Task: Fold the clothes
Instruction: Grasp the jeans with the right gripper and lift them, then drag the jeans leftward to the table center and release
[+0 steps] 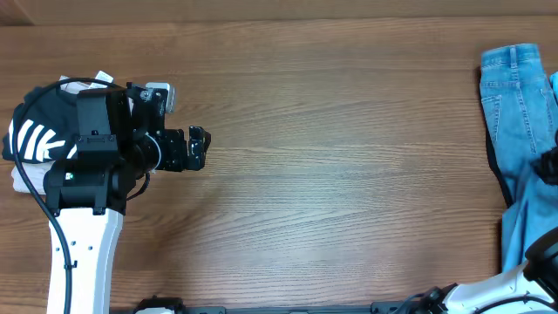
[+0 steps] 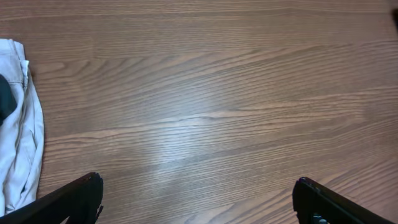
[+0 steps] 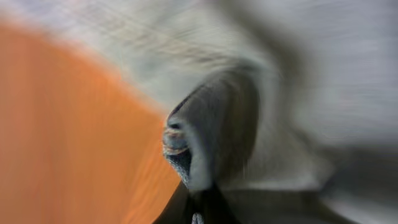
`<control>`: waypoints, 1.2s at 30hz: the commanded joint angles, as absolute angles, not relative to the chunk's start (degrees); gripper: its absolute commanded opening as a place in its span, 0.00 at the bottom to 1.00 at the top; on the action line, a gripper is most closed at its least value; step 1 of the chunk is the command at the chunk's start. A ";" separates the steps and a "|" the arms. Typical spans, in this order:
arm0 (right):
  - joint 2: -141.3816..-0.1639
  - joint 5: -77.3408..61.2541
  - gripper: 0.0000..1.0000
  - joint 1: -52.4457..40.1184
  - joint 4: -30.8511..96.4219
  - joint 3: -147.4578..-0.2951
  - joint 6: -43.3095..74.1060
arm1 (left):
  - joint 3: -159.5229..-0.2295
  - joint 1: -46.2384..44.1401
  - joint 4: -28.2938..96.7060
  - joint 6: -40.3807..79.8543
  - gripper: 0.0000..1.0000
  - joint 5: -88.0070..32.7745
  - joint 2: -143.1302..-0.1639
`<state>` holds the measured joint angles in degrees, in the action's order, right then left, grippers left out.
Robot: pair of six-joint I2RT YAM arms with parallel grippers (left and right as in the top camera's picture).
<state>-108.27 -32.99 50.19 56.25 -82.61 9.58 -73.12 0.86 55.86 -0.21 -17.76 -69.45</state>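
Observation:
The light-blue jeans [image 1: 519, 96] lie bunched at the table's far right edge, partly out of the overhead view. My right gripper [image 1: 549, 164] is lifting part of them there. In the blurred right wrist view, its jaws [image 3: 202, 208] are shut on a raised fold of the jeans' denim [image 3: 214, 130]. A black top with white stripes [image 1: 35, 131] lies at the far left under my left arm. A beige garment [image 2: 22, 124] lies beside it. My left gripper [image 1: 196, 148] hovers open over bare wood, its fingers [image 2: 78, 198] wide apart with nothing between them.
The wooden table [image 1: 349, 174] stretches between the two piles of clothes. My left arm's white base [image 1: 83, 262] stands at the front left, and the right arm's base [image 1: 497, 292] at the front right.

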 commanded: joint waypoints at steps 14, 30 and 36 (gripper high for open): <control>-103.31 -26.76 0.04 -20.12 55.59 -83.64 -10.98 | -74.39 1.10 55.46 -1.10 1.00 -17.58 -69.73; -101.16 -1.74 0.62 -18.63 53.56 -83.72 12.47 | -74.39 1.10 55.33 -1.34 1.00 -13.06 -69.76; -103.63 -2.02 0.25 7.49 54.35 -83.64 22.57 | -74.39 1.10 55.40 -1.30 1.00 -13.10 -69.76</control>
